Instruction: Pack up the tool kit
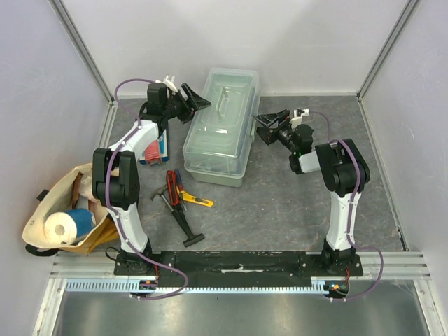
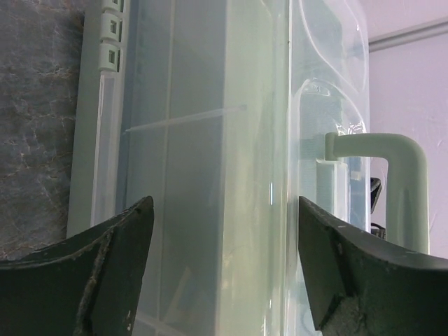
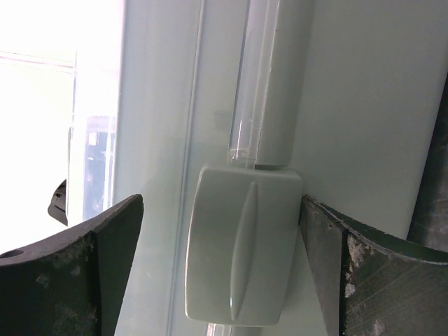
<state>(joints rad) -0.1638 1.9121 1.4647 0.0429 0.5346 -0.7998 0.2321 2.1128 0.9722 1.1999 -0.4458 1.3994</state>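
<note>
Bright, even, diffuse light; only faint shadows. Blown-out white at upper left of right wrist view; toolbox (image 3: 350, 105) slightly soft there.

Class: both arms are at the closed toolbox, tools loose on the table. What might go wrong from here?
The right fingers straddle the latch off-centre; closing may slip off it.
The left fingers bracket the toolbox without gripping, so a tug on the latch might slide it.
The hammer and cutter lie near its front and could get knocked.
</note>
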